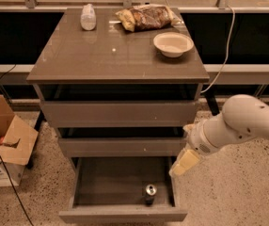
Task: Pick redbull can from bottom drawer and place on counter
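Observation:
The redbull can (150,192) stands upright in the open bottom drawer (123,215), near its front edge and right of centre, its silver top showing. My gripper (183,163) hangs at the end of the white arm (247,121), above the drawer's right rim, up and to the right of the can and apart from it. The counter (101,55) is the glossy grey-brown top of the cabinet.
On the counter stand a white plastic bottle (88,17) at the back left, a snack bag (146,17) at the back and a white bowl (173,43) at the right. A cardboard box (10,142) lies on the floor to the left. A cable (226,41) hangs at the right.

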Tool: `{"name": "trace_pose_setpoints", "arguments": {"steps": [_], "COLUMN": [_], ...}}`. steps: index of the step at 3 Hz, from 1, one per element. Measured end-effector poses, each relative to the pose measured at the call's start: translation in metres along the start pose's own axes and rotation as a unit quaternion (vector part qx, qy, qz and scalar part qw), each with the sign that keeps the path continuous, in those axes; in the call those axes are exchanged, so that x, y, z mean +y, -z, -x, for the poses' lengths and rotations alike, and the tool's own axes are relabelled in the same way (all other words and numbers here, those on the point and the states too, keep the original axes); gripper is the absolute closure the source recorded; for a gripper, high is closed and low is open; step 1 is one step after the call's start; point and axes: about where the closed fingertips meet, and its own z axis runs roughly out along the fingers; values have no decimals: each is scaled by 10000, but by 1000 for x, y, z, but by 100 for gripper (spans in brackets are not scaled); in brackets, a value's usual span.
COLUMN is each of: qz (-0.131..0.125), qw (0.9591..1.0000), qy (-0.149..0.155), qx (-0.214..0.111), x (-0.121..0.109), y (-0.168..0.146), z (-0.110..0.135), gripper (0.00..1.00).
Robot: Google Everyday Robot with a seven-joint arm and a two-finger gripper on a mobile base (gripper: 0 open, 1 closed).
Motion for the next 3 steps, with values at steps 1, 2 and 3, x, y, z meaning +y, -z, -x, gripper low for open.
{"name": "trace_pose_setpoints", "arguments": {"steps": [1, 2, 3], "qz": [165, 180, 109], "qw": [9991, 9990, 9979], "qy": [-363, -370, -613], "qx": [-149, -147, -188], "x": [-13, -12, -14], "y": [-43, -45, -63], "z": [-32, -33, -38], "gripper": [0, 0, 0]}}
